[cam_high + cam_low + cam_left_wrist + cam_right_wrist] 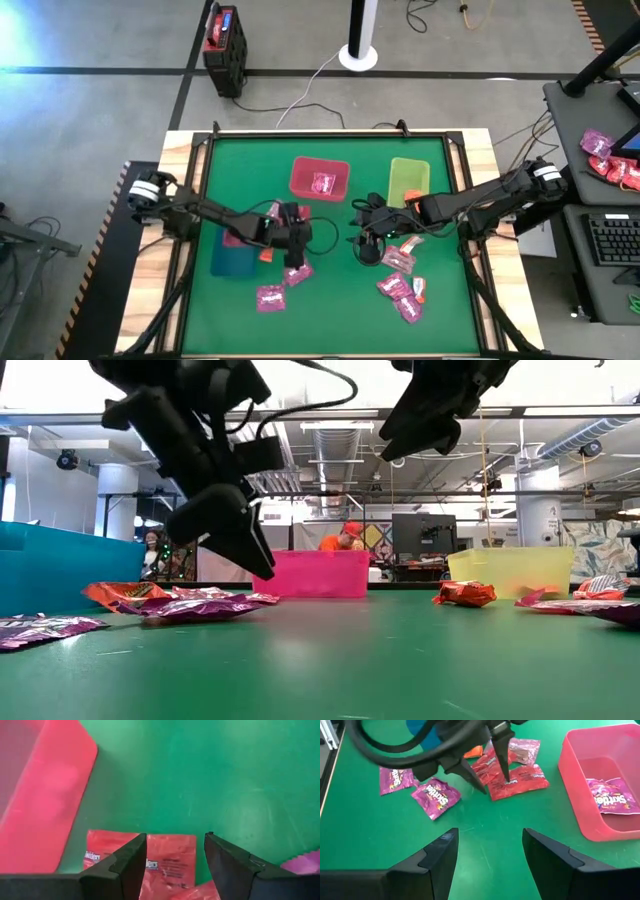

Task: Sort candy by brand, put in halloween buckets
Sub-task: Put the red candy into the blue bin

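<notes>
Here the left hand [293,262] hangs open just above a red packet [170,862] on the green tabletop [460,335], beside the blue bin [232,262], its fingers [127,865] on either side of the wrapper but gripping nothing. The right hand [366,247] is open too, empty, over bare mat between the two candy clusters. The pink bin [318,178] holds one magenta packet [609,795]; the green bin [408,179] stands beside it. More candy [402,285] lies loose near the right arm, and two magenta packets [415,787] lie near the left hand.
</notes>
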Motion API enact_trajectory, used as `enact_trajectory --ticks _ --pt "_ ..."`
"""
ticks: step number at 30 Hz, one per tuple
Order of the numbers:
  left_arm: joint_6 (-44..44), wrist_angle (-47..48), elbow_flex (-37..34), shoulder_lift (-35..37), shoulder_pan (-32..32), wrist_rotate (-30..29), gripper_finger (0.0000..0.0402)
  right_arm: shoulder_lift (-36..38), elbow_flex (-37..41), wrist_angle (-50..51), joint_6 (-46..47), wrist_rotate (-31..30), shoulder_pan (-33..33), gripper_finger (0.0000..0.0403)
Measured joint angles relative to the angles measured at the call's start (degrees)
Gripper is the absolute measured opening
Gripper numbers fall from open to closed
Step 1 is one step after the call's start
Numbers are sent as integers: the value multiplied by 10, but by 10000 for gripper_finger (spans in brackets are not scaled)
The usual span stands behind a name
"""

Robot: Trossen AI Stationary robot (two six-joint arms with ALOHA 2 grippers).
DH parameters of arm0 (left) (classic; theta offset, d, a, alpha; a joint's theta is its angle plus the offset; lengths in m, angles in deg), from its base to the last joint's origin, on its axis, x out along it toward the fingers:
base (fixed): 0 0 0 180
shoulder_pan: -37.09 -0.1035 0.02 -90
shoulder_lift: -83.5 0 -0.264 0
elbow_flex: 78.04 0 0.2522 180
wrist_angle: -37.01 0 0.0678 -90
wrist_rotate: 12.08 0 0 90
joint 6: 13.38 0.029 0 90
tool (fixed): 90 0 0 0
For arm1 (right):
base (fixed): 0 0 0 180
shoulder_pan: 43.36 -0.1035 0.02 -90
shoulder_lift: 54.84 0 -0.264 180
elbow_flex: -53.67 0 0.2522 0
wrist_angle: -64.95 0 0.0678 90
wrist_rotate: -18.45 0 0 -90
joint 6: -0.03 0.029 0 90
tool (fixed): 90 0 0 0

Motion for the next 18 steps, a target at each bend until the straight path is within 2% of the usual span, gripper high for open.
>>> enact_trajectory --ticks 4,18 --pt "6 -23 -21 -1 -27 66 182 0 0 0 -2 0 0 215" --pt "7 -71 -63 -3 -56 96 182 0 0 -9 -8 0 0 215"
